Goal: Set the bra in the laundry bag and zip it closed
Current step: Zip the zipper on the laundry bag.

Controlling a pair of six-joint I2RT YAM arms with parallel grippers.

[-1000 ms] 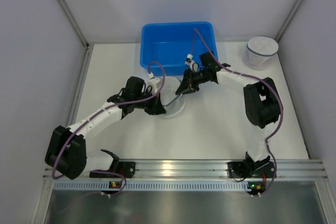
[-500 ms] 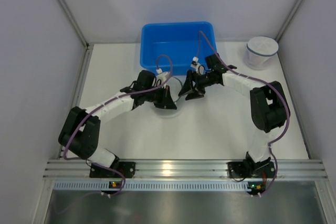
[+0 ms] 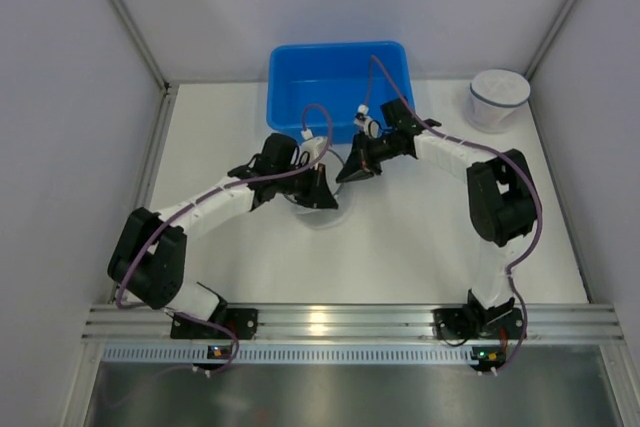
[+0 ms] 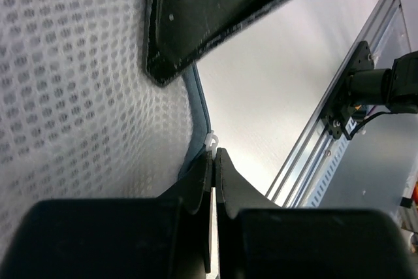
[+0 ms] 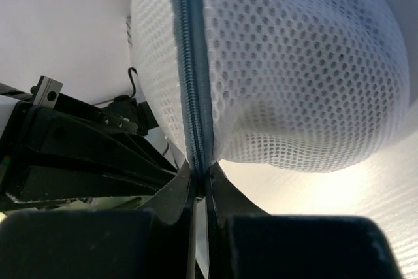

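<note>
The laundry bag point(image 5: 300, 63) is a white mesh dome with a grey-blue zipper point(image 5: 192, 63) that looks closed along its visible length. In the top view only a sliver of the bag point(image 3: 326, 215) shows under both grippers at the table's middle. My right gripper point(image 5: 201, 173) is shut on the zipper seam at the bag's edge. My left gripper point(image 4: 213, 153) is shut at the bag's blue rim, with a small white zipper pull point(image 4: 210, 140) sticking out at its tips. The bra is out of view. The grippers point(image 3: 318, 187) point(image 3: 352, 169) face each other across the bag.
A blue bin point(image 3: 290, 87) stands at the back, just behind the grippers. A white round container point(image 3: 498, 97) sits at the back right. A metal rail point(image 3: 330, 325) runs along the near edge. Grey walls close in both sides.
My left arm swung right and in onto the bag. My right gripper pulled back a little and opened, then returned and shut on the zipper seam.
</note>
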